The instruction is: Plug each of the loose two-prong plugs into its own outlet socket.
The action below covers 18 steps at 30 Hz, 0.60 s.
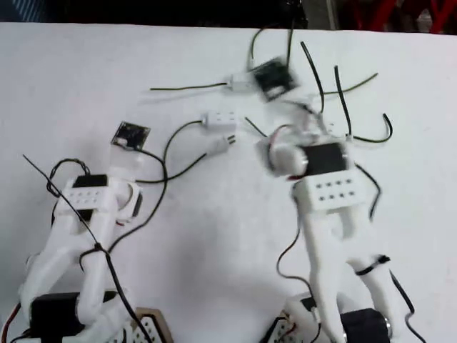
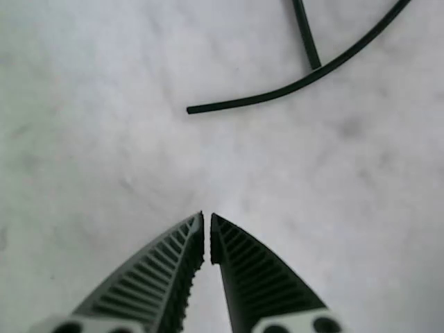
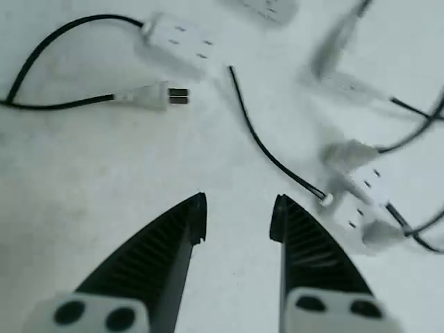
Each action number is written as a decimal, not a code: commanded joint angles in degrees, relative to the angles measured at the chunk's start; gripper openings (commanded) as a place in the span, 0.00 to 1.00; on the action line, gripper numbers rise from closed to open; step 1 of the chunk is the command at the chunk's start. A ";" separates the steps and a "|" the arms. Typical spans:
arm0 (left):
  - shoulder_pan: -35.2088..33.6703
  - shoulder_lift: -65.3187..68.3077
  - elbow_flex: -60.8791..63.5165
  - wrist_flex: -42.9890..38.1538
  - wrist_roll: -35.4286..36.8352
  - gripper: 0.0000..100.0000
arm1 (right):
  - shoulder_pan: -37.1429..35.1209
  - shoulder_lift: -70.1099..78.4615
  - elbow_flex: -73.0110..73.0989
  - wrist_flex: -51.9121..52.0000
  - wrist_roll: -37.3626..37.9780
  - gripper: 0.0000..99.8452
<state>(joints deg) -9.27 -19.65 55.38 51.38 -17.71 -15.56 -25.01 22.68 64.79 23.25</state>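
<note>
Right gripper (image 3: 238, 211) hangs low over the table (image 3: 83, 194) with its jaws spread and nothing between them, which reads as readiness for a pick, not a carry. Ahead of its fingertips, well apart from them, a loose plug (image 3: 161, 95) lies flat, prongs bare and pointing along the table, its black cord (image 3: 62, 105) trailing away. Just beyond the plug sits an outlet socket (image 3: 177, 41), slots up and unfilled. The two are near each other but not joined, so this pair looks like the likely target. A thin black wire (image 3: 263, 149) runs from near that socket back to just beside one fingertip. A second socket block (image 3: 368, 184) lies past it among grey plug bodies; whether any is seated I cannot tell.

Left gripper (image 2: 207, 220) is closed tip to tip on nothing above bare table, a cut cable end (image 2: 263, 100) ahead, seemingly parked out of the way.
</note>
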 commanded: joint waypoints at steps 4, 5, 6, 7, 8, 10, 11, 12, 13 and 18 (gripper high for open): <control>-0.57 -2.42 0.26 -1.05 -0.62 0.04 | -9.01 7.78 -5.89 0.66 11.34 0.15; -0.57 -2.42 0.26 -1.05 -0.62 0.04 | -9.45 9.98 -7.12 0.84 13.27 0.15; -0.57 -2.42 0.35 -1.05 -0.62 0.04 | -9.98 12.18 -8.70 1.63 15.30 0.15; -0.57 -2.42 0.35 -1.05 -0.62 0.04 | -10.51 14.29 -10.46 2.68 17.41 0.15; -0.57 -2.42 0.35 -1.05 -0.62 0.04 | -10.95 16.31 -12.31 3.82 19.43 0.15; -0.57 -2.42 0.35 -1.05 -0.62 0.04 | -11.56 20.35 -16.97 6.37 22.95 0.15; -0.57 -2.42 0.35 -1.05 -0.62 0.04 | -11.65 22.46 -19.25 7.43 24.35 0.15; -0.57 -2.42 0.35 -1.05 -0.62 0.04 | -11.65 24.48 -21.63 8.22 25.23 0.15; -0.57 -2.42 0.35 -1.05 -0.62 0.04 | -11.65 26.68 -24.00 8.84 26.02 0.15; -0.57 -2.42 0.35 -1.05 -0.62 0.04 | -11.65 38.02 -35.69 12.44 29.71 0.15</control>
<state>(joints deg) -9.27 -19.65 55.91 51.38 -17.71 -26.73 9.19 -5.10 75.43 51.03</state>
